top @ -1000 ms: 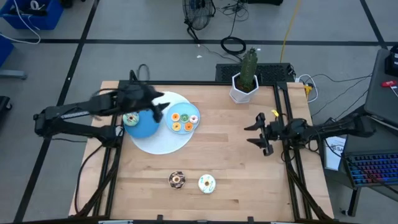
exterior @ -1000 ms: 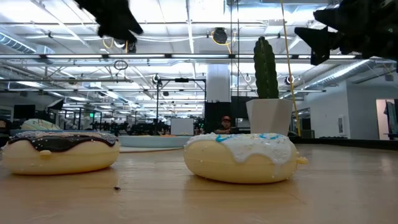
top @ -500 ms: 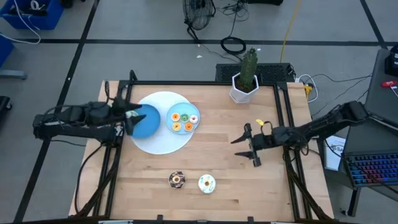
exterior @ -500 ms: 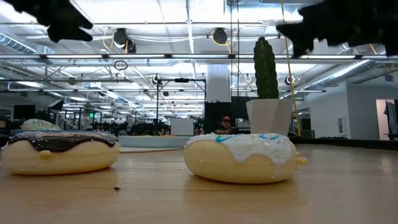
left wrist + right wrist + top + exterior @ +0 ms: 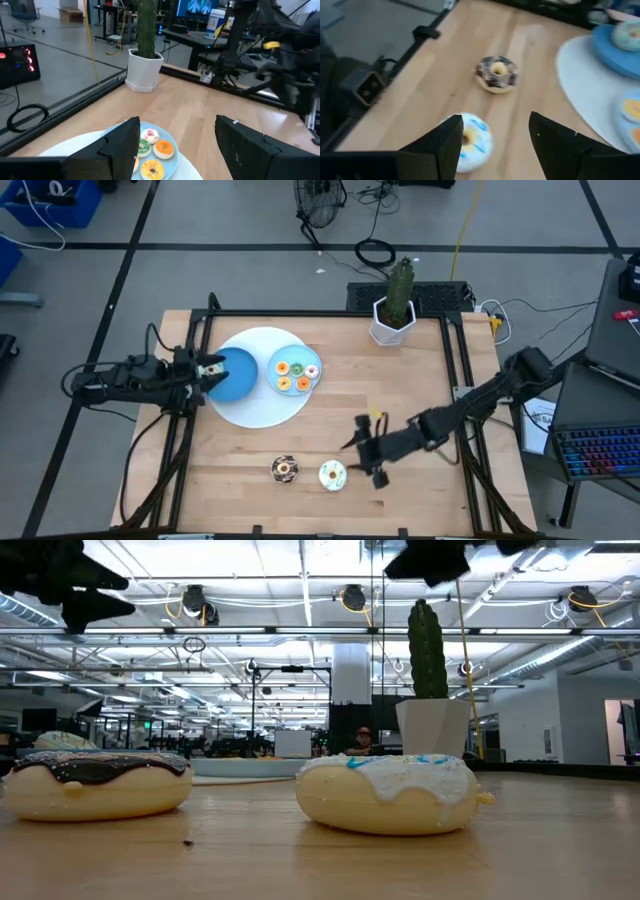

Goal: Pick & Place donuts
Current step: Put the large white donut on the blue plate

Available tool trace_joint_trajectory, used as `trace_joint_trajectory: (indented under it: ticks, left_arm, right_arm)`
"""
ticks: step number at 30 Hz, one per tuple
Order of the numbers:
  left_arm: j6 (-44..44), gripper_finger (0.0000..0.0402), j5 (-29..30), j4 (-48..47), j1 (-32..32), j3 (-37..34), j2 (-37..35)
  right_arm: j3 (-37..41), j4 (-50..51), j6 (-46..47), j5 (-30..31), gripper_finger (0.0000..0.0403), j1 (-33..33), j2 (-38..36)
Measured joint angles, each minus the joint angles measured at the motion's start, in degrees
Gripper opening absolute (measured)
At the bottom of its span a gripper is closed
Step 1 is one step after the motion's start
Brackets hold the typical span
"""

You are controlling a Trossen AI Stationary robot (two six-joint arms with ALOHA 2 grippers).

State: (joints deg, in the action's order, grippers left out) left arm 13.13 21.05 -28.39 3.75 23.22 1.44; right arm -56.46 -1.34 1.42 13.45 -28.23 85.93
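Our right gripper [image 5: 366,457] has swung from the table's right edge down toward the front, jaws spread and empty, so the next pick is starting. The white-iced donut [image 5: 332,475] lies just beside it, the chocolate donut [image 5: 285,469] beyond. Our left gripper [image 5: 205,368], also spread, has pulled back beside the blue bowl [image 5: 236,374].
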Motion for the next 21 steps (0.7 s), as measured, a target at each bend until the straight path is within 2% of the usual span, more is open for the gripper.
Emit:
trace_joint_trajectory:
  ticks: [9,15,21]
  left_arm:
    - [-0.73,0.0258,-0.62,3.27,1.28,-3.86,-1.16]
    - [-3.24,0.0258,-3.19,4.65,2.27,-4.76,-1.16]
    - [-5.13,0.0257,-2.2,7.64,2.51,-4.7,-1.16]
  right_arm:
    - [-17.04,12.09,5.0,-0.07,0.0212,-4.46,15.9]
    - [-20.54,12.45,5.15,-0.21,0.0212,-6.08,25.28]
    - [-20.79,13.39,6.87,0.11,0.0212,-5.52,29.3]
